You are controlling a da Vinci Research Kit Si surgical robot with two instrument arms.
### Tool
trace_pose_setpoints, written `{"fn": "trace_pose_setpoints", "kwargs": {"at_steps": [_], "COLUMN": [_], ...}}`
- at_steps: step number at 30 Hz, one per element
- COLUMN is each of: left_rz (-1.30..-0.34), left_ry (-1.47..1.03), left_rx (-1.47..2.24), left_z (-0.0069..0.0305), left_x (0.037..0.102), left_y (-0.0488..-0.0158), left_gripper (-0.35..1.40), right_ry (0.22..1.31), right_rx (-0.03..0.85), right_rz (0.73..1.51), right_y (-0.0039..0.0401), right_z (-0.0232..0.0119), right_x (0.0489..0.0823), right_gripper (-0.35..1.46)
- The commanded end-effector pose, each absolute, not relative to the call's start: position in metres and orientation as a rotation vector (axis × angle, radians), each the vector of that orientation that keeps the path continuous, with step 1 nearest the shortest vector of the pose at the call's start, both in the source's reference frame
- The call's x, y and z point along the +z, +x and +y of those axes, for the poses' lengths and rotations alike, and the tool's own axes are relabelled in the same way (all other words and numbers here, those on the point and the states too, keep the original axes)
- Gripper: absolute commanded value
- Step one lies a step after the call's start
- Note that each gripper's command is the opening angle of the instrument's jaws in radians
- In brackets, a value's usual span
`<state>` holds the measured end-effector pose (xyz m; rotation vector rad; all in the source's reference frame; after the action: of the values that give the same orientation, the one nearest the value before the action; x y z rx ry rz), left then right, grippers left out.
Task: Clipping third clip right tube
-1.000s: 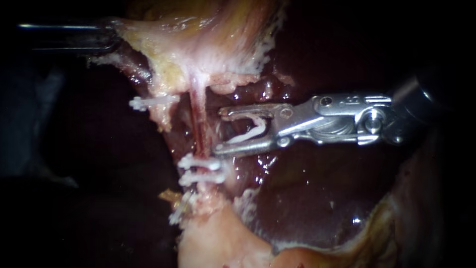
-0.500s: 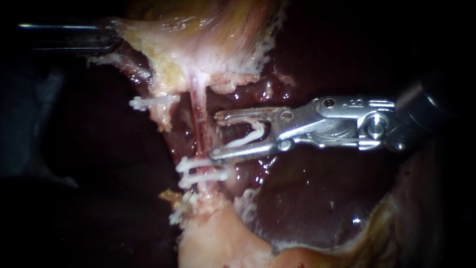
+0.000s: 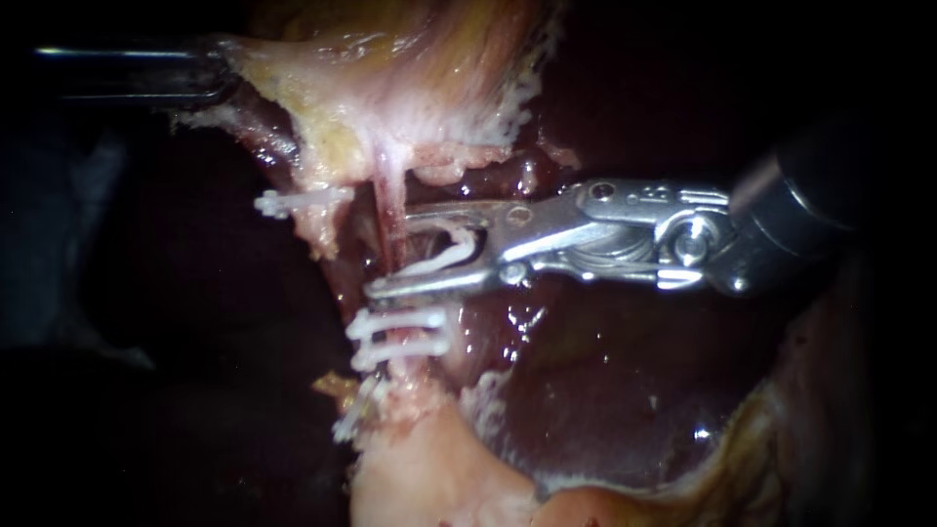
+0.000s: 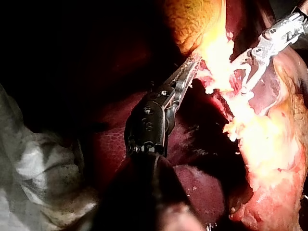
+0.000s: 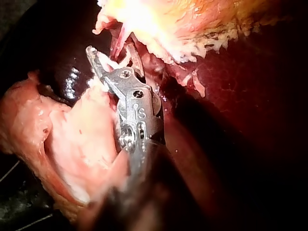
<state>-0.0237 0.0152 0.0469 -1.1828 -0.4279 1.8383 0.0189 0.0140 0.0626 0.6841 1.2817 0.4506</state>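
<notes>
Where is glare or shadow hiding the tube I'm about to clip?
Endoscope view: the tube and the clip in the right instrument are evenly lit; the left instrument sits in shadow. Left wrist view: glare washes out the tissue around the tube. Right wrist view: glare on the tissue ahead of the instrument.

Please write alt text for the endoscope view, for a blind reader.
The right instrument holds a white clip in its jaws, set around the right tube just above two clips on it. The left instrument meets pale tissue, upper left.
</notes>
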Motion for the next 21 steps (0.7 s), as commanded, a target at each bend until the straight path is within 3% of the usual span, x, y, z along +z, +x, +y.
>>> {"fn": "trace_pose_setpoints", "kwargs": {"at_steps": [1,21], "left_rz": [-0.428,-0.428], "left_ry": [-1.183,-1.183], "left_rx": [1.838,1.839], "left_z": [0.0152,0.0153], "left_x": [0.0470,0.0471], "left_y": [-0.0237,-0.0237], "left_gripper": [-0.35,-0.35], "right_ry": [0.687,0.759], "right_rx": [0.453,0.421], "right_rz": [1.288,1.424], "right_y": [0.0191,0.0212], "right_z": [0.0140,0.0143], "right_x": [0.0626,0.0611], "right_gripper": [0.45,0.45]}}
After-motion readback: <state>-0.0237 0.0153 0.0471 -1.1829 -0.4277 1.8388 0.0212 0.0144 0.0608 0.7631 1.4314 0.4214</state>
